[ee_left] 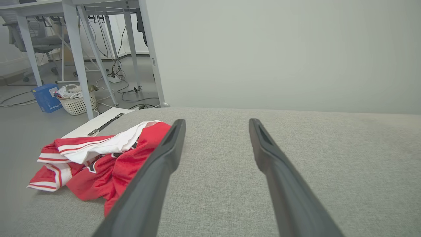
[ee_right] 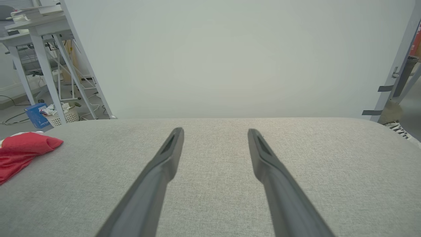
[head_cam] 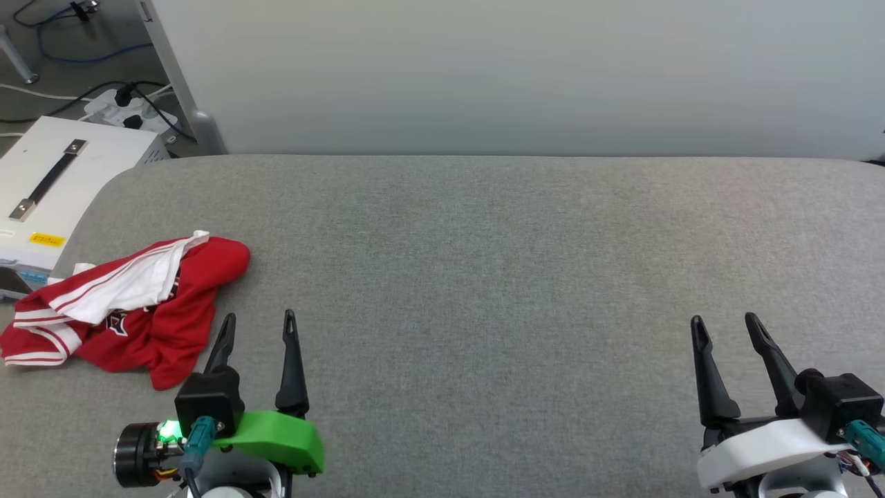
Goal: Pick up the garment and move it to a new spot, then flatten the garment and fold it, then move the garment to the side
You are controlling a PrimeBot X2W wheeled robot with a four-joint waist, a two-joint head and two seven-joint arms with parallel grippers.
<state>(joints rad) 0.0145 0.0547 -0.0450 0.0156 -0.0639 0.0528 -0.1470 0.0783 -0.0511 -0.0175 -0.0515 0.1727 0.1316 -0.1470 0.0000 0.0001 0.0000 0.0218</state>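
- The garment lies crumpled in a heap at the left edge of the head view, on the grey fabric-covered desk, close to the desk's rounded left corner.
- It is red. A white sleeve with red-and-white striped trim is bunched over the top, and a scrap of black, white-edged lettering shows in the folds.
- The left gripper is at the lower left of the head view, just right of the garment. Its jaws stand wide apart and hold nothing.
- In the left wrist view, the left gripper points across bare grey fabric, with the garment at the left of the frame beside the near finger. That finger does not touch the cloth.
- The right gripper is at the lower right of the head view, well apart from the garment. Its jaws are also wide and empty.
- In the right wrist view, the right gripper is over bare fabric, and a red edge of the garment shows at the far left.
- A white box with a black handle sits off the desk at the upper left of the head view.
- A white basket and a blue box stand on the floor at the left of the left wrist view.
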